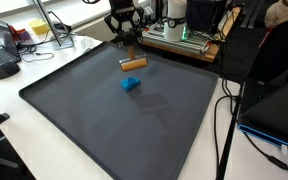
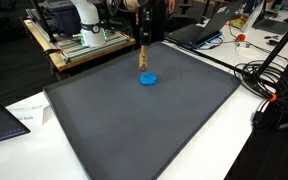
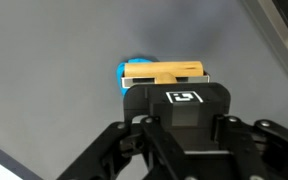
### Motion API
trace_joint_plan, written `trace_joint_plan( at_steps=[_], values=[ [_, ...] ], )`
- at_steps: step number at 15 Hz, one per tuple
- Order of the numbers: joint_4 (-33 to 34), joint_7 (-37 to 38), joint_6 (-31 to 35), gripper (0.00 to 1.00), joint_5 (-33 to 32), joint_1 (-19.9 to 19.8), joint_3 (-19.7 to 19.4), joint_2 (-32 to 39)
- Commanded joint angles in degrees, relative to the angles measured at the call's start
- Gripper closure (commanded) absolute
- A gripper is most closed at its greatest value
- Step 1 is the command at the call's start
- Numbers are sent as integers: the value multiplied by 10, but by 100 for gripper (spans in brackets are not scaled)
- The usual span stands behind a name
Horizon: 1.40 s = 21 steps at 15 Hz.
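Wrist view shows the gripper [image 3: 166, 84] clamped on a wooden roller [image 3: 164, 71], with a blue lump of dough just beneath. Both are near one edge of the mat [image 1: 104, 130], and most of it stretches away from them.

Black pincer [image 3: 170, 84], white logo [image 3: 183, 97]; arm [image 2: 86, 14] apparently white.

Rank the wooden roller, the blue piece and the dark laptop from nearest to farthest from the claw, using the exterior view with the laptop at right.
1. Wooden roller, held in the claw.
2. Blue piece, on the mat, just below the roller in this view.
3. Dark laptop, off the mat at the right edge.
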Motion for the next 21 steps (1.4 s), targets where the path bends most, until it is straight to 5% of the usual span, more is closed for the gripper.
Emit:
trace_joint_plan(
  at_steps=[1,2,3,7,8,21],
  values=[
    [20,-83,-12,78,-7,-15,-7,8],
    [19,-94,-2,78,15,-19,-9,7],
    [8,-60,-1,53,2,-14,-3,6],
    [10,-78,-1,53,3,-20,-6,8],
    [11,-64,11,78,-13,-19,-6,14],
    [-21,9,114,78,-46,-22,0,66]
  ],
)
